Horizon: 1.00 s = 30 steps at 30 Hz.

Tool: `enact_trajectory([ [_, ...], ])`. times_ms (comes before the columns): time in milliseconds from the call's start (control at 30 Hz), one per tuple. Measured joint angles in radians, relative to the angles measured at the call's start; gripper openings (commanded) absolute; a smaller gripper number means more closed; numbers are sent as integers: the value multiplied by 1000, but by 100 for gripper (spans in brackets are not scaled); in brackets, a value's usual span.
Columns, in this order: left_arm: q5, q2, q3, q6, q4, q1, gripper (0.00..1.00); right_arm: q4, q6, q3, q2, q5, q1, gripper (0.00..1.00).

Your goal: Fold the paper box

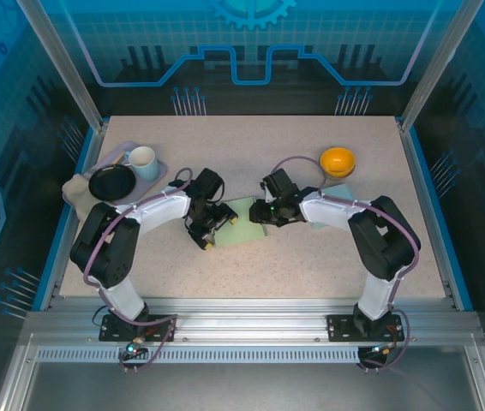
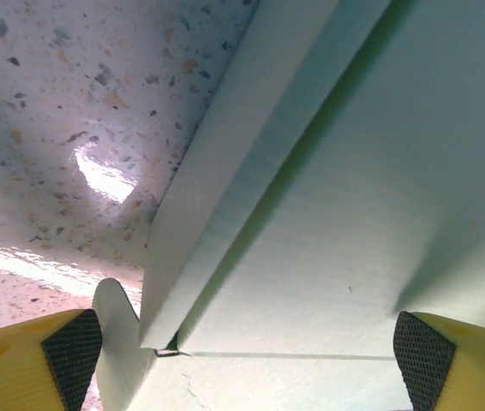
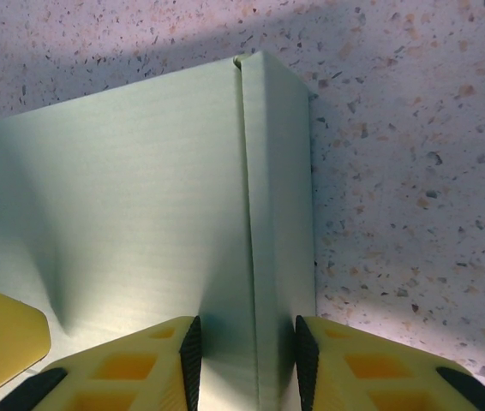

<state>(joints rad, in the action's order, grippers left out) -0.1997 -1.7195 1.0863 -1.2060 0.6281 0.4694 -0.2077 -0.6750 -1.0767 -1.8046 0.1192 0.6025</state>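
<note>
**Paper box in the middle of the surface**

I see the pale green paper box (image 1: pixel 244 227) lying in the middle of the speckled surface (image 1: pixel 311 274). It sits right between my two arms.

My right pincer (image 1: pixel 264 214) is at the right side of the box. In the right wrist camera, it is partly open over a side wall (image 3: pixel 277 214) of the box, which stands up from the flat part. One black pad (image 3: pixel 191 355) is over the flat part and the other is on the outer face.

My left pincer (image 1: pixel 208 229) is at the left side of the box. In the left wrist camera it is wide open and holds nothing. The box's big flat panel (image 2: pixel 337 223) lies under the gap between the pads. A long flap (image 2: pixel 225 171) tilts up along its edge. A small round tab (image 2: pixel 118 342) sits just beside one pad.

Well away from the box, an orange bowl (image 1: pixel 338 160) is at the back right. At the back left, a tray (image 1: pixel 78 190) holds a light blue mug (image 1: pixel 142 163) and a black dish (image 1: pixel 111 182).
</note>
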Motion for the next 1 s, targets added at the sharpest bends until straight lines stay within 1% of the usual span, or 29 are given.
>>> enact_trajectory([
  [333, 0, -3, 32, -4, 2, 2, 89, 11, -6, 10, 4, 0, 0, 35],
  [533, 2, -27, 51, -11, 12, 6, 87, 15, -6, 11, 5, -8, 0, 35],
  [800, 35, -30, 58, 17, 36, 7, 87, 15, -5, 11, 6, -11, 0, 35],
  [1000, 46, -32, 56, 31, 39, 3, 84, 14, -2, 11, 6, -12, 0, 35],
])
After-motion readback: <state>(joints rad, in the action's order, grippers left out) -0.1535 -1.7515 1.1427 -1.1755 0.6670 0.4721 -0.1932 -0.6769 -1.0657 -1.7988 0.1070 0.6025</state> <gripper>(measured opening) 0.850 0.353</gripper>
